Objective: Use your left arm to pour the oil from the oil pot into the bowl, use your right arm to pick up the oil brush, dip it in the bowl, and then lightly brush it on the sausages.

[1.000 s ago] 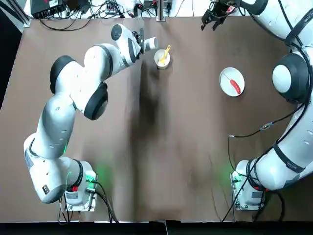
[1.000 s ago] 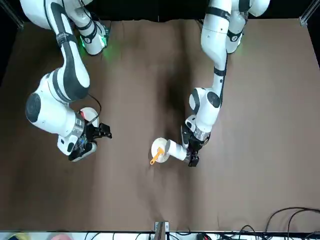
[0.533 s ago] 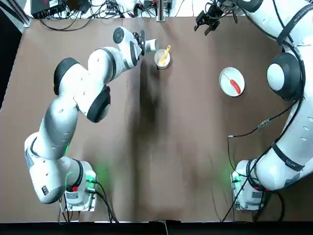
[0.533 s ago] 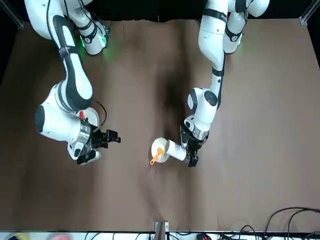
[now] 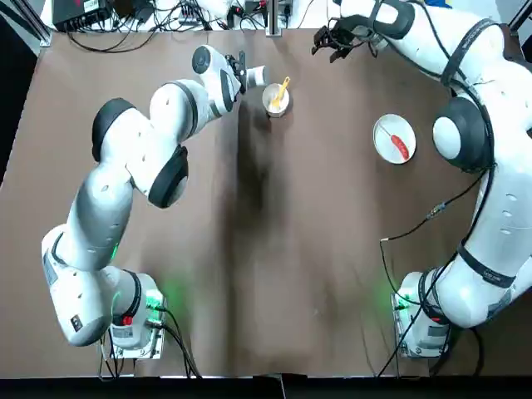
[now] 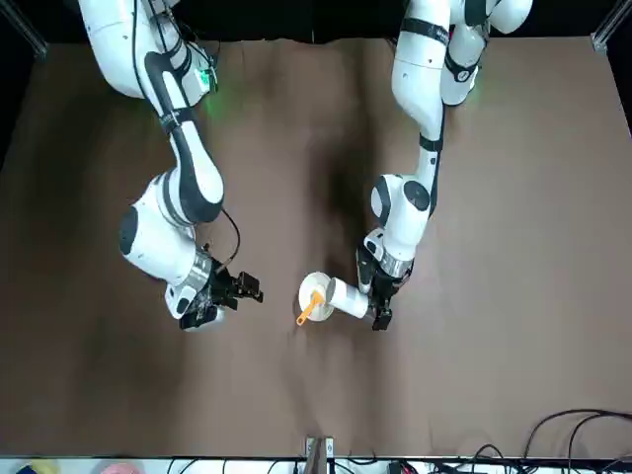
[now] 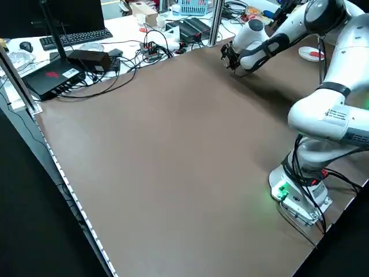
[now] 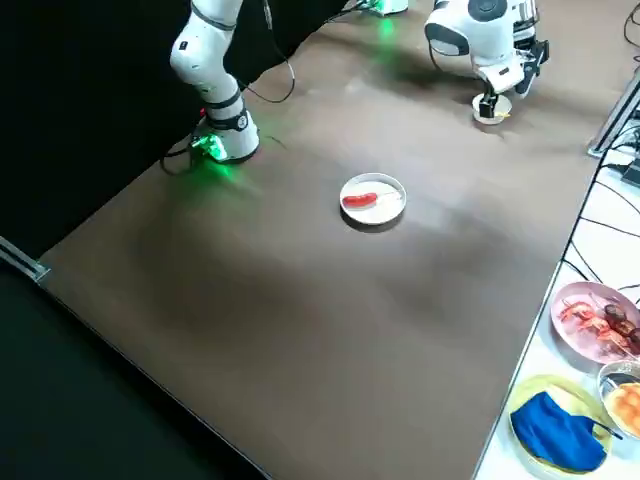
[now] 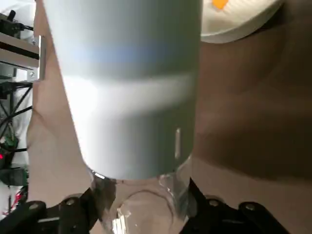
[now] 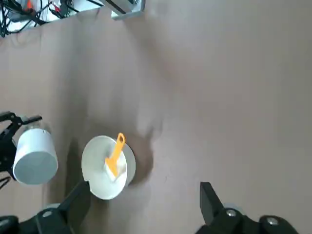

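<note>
My left gripper (image 5: 242, 75) is shut on the clear base of the oil pot (image 5: 256, 75), which lies tipped sideways, its white top at the rim of the white bowl (image 5: 275, 103). The oil brush (image 5: 282, 86), yellow-orange, rests in the bowl with its handle over the far rim. My right gripper (image 5: 331, 43) hangs open near the table's far edge, to the right of the bowl; its wrist view looks down on the bowl (image 10: 104, 171), brush (image 10: 115, 152) and oil pot (image 10: 34, 156). A red sausage (image 5: 401, 145) lies on a white plate (image 5: 384, 133) farther right.
Cables and electronics (image 5: 125, 17) and a metal post (image 5: 273, 18) line the far edge. Beyond the table's right side stand a pink dish of food (image 8: 590, 322) and a blue cloth (image 8: 555, 435).
The right gripper has travelled left along the far edge, toward the bowl. The left gripper and the tipped oil pot have stayed put at the bowl.
</note>
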Action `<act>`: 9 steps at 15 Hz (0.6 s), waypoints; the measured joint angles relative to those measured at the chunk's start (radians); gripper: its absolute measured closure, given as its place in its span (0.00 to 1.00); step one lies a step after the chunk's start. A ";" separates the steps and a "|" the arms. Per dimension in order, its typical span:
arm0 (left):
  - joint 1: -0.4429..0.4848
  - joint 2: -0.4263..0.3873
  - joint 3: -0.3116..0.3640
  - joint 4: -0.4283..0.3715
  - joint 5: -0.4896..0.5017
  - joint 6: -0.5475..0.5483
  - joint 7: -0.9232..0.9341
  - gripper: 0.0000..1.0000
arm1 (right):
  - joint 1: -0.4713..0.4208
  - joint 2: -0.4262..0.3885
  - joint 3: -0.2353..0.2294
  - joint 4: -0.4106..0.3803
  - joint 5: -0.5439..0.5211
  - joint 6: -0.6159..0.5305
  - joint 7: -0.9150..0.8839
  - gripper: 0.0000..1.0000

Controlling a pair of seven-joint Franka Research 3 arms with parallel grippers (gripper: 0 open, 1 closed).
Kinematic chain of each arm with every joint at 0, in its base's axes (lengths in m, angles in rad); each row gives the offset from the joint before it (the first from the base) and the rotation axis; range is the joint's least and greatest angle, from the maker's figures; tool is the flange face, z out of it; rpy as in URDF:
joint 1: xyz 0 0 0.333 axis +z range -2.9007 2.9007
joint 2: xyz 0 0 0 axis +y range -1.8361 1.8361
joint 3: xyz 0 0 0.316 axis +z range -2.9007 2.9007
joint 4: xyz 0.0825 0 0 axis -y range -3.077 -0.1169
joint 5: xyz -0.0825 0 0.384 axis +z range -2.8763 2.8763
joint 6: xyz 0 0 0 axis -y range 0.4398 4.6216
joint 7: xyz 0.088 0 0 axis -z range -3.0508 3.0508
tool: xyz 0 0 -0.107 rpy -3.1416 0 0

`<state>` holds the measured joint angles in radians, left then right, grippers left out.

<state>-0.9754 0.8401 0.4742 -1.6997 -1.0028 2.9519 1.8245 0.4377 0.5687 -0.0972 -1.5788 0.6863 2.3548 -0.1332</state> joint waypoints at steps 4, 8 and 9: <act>0.050 -0.026 0.008 0.014 -0.006 -0.156 -0.022 0.35 | 0.037 0.043 0.000 0.005 0.019 0.070 0.019 0.15; 0.169 -0.132 0.011 0.026 -0.006 -0.448 -0.018 0.35 | 0.087 0.114 0.001 0.048 0.019 0.185 0.075 0.26; 0.210 -0.162 0.008 0.027 -0.006 -0.524 -0.016 0.35 | 0.099 0.136 0.001 0.062 0.019 0.199 0.088 0.26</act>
<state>-0.7653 0.6785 0.4822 -1.6728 -1.0092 2.4278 1.8083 0.5365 0.7045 -0.0964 -1.5167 0.7058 2.5542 -0.0447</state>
